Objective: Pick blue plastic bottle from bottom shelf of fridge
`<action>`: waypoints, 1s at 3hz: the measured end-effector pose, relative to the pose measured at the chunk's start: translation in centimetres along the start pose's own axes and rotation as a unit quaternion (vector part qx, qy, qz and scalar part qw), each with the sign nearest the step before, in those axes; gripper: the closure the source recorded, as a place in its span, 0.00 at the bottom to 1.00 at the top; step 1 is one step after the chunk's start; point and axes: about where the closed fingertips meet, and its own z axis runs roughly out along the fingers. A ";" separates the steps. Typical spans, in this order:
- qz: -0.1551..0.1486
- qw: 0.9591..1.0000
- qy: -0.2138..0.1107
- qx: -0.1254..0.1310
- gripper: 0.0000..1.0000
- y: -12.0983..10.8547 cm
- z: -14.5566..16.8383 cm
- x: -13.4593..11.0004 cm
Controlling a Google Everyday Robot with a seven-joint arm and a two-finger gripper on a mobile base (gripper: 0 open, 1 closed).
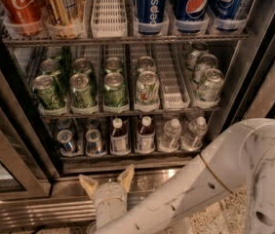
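Observation:
Two small blue plastic bottles with white caps, reddish-brown necks and pale labels stand side by side on the bottom shelf (127, 156) of the fridge (20, 130): one (119, 136) left of centre, the other (146, 133) just to its right. My gripper (107, 180) is open and empty. It points up at the fridge, in front of the steel base below the shelf's front lip. It is under the left bottle and apart from it. My white arm (210, 179) runs in from the lower right.
Silver cans (67, 141) stand left of the bottles and clear water bottles (170, 133) right of them. Green cans (114, 89) fill the rack above. Pepsi cans (150, 6) and Coke cans (19, 4) stand on the top rack. The glass door (1, 169) stands open at left.

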 end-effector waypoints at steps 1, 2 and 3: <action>0.007 1.000 -0.004 0.000 0.00 0.2 0.0 0.1; 0.018 0.999 -0.033 0.012 0.00 0.5 1.3 -0.4; 0.018 0.998 -0.061 0.028 0.00 0.7 2.6 -0.8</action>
